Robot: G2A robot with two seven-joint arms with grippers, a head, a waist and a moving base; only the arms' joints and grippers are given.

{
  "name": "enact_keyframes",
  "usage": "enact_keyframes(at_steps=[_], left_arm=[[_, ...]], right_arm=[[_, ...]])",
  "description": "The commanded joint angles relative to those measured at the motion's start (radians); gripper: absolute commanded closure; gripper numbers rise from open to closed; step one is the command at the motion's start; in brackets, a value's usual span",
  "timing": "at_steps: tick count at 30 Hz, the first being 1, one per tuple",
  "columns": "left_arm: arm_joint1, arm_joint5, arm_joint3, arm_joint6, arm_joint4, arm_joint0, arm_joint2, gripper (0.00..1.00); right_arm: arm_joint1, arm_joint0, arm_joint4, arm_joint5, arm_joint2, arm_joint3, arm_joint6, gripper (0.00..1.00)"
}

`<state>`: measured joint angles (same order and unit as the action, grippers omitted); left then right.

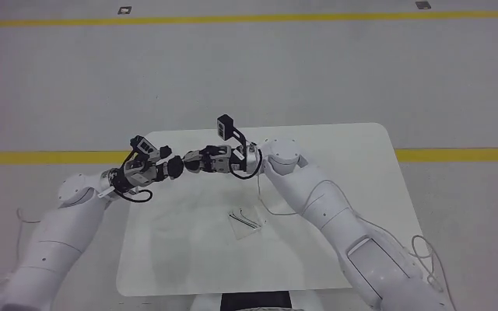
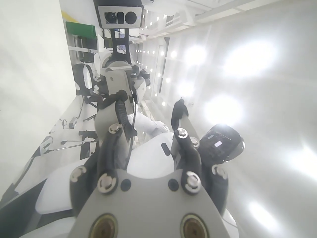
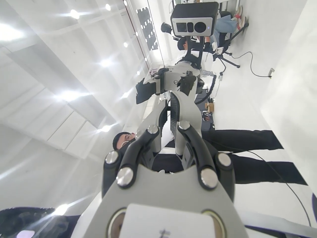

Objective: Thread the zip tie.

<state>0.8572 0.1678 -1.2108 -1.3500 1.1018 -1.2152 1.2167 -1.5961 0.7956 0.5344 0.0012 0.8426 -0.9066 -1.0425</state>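
Your right gripper is drawn narrow, and I judge it pinches the zip tie, the thin dark strand running out toward your left gripper, whose fingers stand wide apart. The two meet nose to nose just left of centre in the top view, raised over the worktop.

The risk, as I read it, is that the strand lies close beside one left finger rather than mid-gap. Closing now could brush it aside or bend it, and a loose pinch on the right would let it twist or drop.

The camera block on the right wrist stands close by the meeting point, so mind it when you turn. Spare ties lie on the worktop below centre, well apart from both grippers.
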Motion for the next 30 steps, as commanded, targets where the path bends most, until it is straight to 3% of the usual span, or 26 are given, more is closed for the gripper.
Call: enact_keyframes(at_steps=[1,13,18,30], left_arm=[[0.001,-0.001,0.0,0.001,-0.002,-0.001,0.002,0.65],[0.009,-0.01,0.004,0.002,-0.021,-0.004,0.007,0.77],[0.011,-0.014,0.009,-0.001,-0.03,-0.007,0.009,0.77],[0.016,-0.018,0.004,-0.01,-0.035,-0.016,0.021,0.92]], right_arm=[[0.002,0.004,-0.004,0.005,0.003,-0.008,0.001,1.0],[0.01,0.016,-0.023,0.031,0.006,-0.036,-0.005,1.0],[0.008,0.018,-0.016,0.031,0.003,-0.039,-0.005,1.0],[0.005,0.019,-0.012,0.03,-0.002,-0.038,0.005,1.0]])
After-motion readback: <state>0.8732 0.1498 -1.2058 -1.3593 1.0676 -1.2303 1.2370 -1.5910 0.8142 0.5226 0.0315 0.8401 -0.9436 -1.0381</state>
